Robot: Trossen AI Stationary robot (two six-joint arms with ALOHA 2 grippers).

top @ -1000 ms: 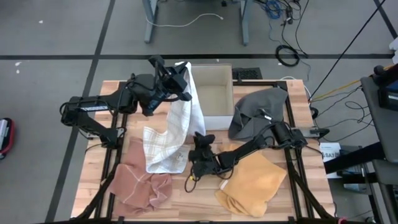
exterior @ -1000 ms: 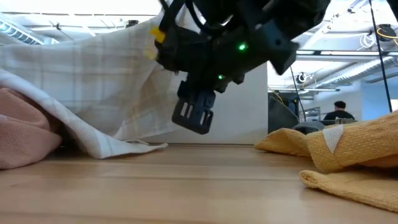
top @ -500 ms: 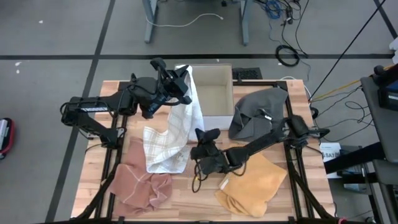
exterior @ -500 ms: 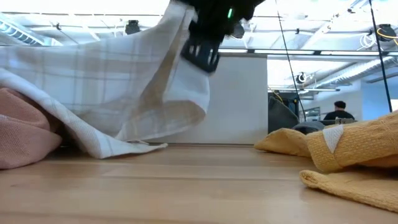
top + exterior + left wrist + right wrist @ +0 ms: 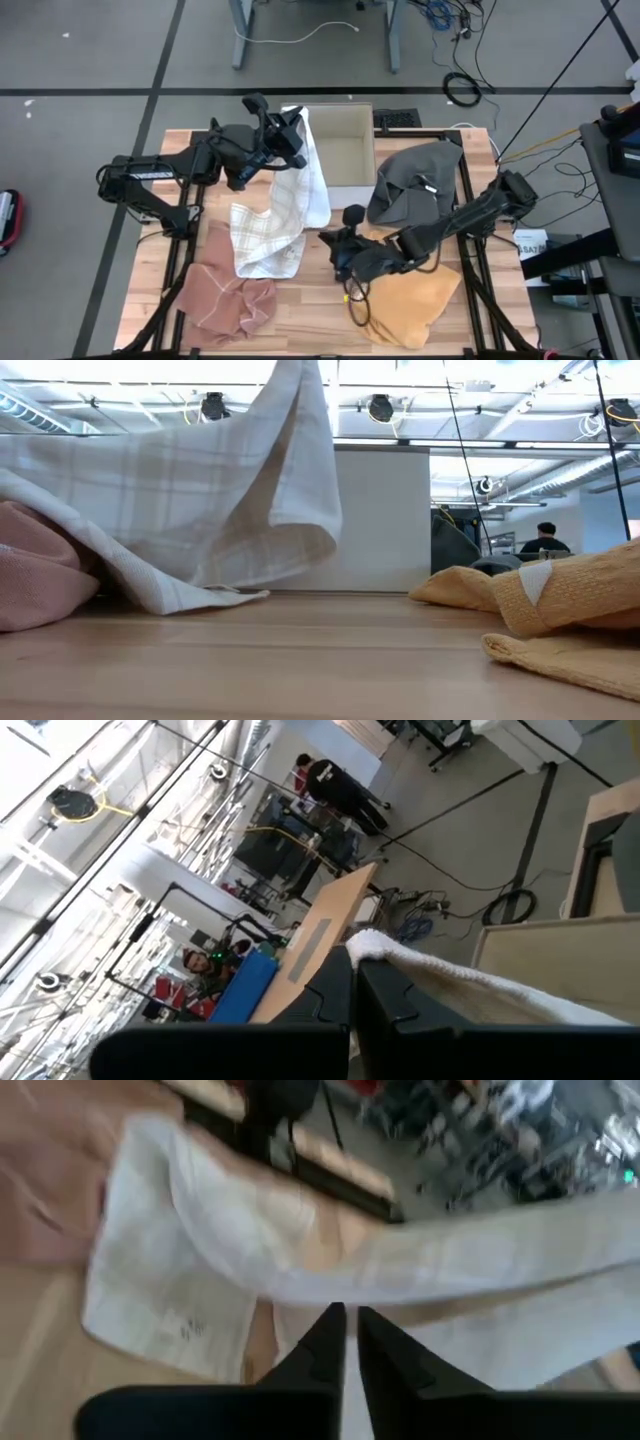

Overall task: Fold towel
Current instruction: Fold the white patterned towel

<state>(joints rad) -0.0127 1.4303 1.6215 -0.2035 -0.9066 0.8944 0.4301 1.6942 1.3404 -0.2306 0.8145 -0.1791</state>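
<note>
Wooden table (image 5: 310, 310) on grey tiled floor, cables trailing at far side; open-plan room behind w/ ceiling lights and a seated person (image 5: 545, 538) in the distance.

White checked towel (image 5: 285, 205): one end lifted at far side of table beside the open cardboard box (image 5: 345, 150), rest draping down, lower part lying on the wood near the pink cloth (image 5: 225, 290). Low view: towel hangs from above as a loose fold, bottom edge resting on the table against pink cloth.

Left gripper (image 5: 292, 140): raised at far side of table, fingers pressed together pinching the towel's top edge; left wrist view shows white hem clamped between the two dark fingers (image 5: 400, 1000).

Right gripper (image 5: 342, 250): over table centre, just beside towel's lower right edge, above the far left corner of the yellow cloth (image 5: 410, 295). Fingers nearly together, thin gap only; right wrist view shows fingertips (image 5: 325, 1342) pointed at towel, nothing between them.

Grey cloth (image 5: 415, 180) bunched right of box, partly under right arm. Yellow cloth crumpled at near right.
</note>
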